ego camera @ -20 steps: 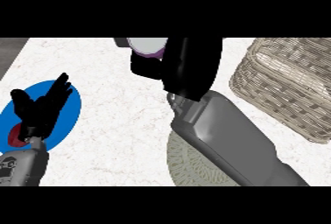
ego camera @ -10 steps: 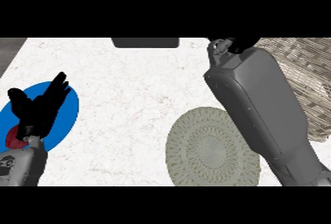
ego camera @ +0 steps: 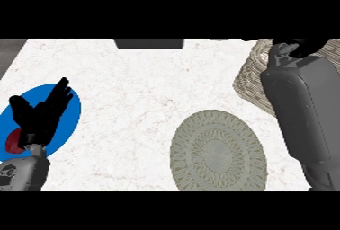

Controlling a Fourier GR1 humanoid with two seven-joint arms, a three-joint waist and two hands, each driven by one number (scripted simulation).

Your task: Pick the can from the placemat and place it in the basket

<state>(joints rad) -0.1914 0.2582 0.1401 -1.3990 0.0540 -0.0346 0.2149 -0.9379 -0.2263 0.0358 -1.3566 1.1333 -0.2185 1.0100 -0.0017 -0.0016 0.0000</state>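
Since half a second ago my right forearm (ego camera: 302, 112) has swung further right and now lies over the basket (ego camera: 249, 83), where earlier it crossed the counter beside the placemat. A second ago the can showed in my right hand near the top of the view; now no can shows anywhere.

Right hand (ego camera: 295, 45): only a dark bit of it shows at the top edge, above the basket's woven wall. Cannot tell whether the fingers are curled or straight, nor whether they hold anything. The can may be hidden under the hand or past the edge of the view; cannot tell which.

Placemat (ego camera: 219, 150): round, grey-green, woven pattern, lying flat on the marble counter (ego camera: 146, 90) at lower centre. Nothing stands on it. It sits just left of my right forearm and below the basket's near corner.

Left hand (ego camera: 40, 114): resting at the left edge, fingers straight and spread, pointing up, holding nothing. It shows over a blue plate (ego camera: 69, 108). A small red thing (ego camera: 13, 140) peeks out at the plate's lower left, beside my wrist.

Dark rectangular object (ego camera: 149, 43) at the top edge, centre, well apart from both hands.
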